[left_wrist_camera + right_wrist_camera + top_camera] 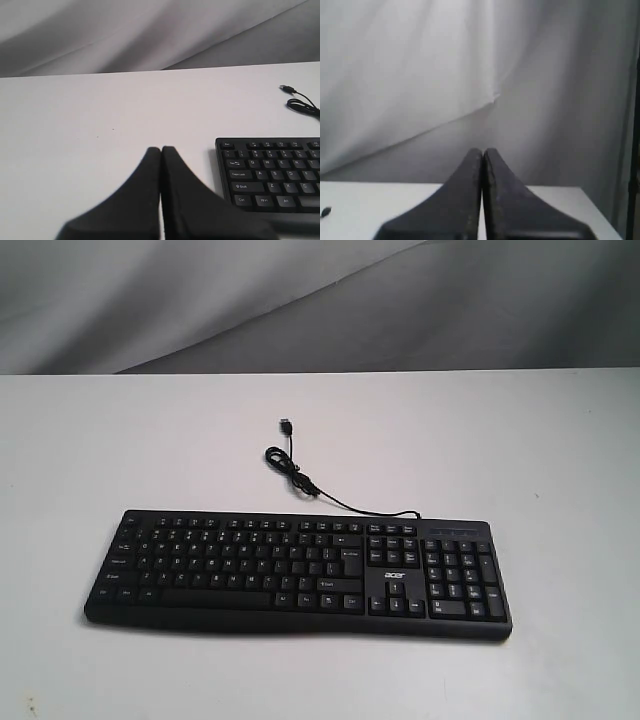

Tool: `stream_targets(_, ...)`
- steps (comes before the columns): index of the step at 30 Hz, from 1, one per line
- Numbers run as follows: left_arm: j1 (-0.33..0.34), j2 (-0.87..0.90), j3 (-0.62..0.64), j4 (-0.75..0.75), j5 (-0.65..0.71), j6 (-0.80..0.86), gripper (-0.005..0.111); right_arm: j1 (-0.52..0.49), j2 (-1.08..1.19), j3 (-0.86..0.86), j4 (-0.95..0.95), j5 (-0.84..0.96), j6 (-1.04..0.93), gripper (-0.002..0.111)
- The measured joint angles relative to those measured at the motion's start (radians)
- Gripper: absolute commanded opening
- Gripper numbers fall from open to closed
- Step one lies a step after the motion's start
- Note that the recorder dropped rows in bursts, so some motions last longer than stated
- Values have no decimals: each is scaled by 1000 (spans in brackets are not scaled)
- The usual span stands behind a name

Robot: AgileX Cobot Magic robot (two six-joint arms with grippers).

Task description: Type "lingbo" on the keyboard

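The black keyboard [298,572] with white legends and an "acer" logo lies flat near the front of the white table [120,450]. Its thin black cable [300,475] curls behind it and ends in a loose USB plug. Neither gripper shows in the exterior view. In the left wrist view my left gripper [161,149] is shut with nothing in it, hovering over bare table beside the keyboard's [272,172] Esc and Ctrl end. My right gripper [483,150] is also shut and empty, pointing at the grey backdrop over the table's far edge; the keyboard is out of that view.
A grey cloth backdrop [320,300] hangs behind the table. The USB plug [286,88] lies on the table behind the keyboard. A small dark object [325,212] shows at the edge of the right wrist view.
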Motion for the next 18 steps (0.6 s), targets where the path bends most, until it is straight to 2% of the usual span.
stream_targets(6,0,0,0,0,0,0,1,0,-2,0,0,-175,25,0)
stream_targets(9,0,0,0,0,0,0,1,0,-2,0,4,-405,231,0)
stream_targets(12,0,0,0,0,0,0,1,0,7,-42,-25,-513,332,0)
stream_targets(15,0,0,0,0,0,0,1,0,102,-191,-76,-484,419,0)
stream_targets(18,0,0,0,0,0,0,1,0,282,-393,-183,-320,511,0)
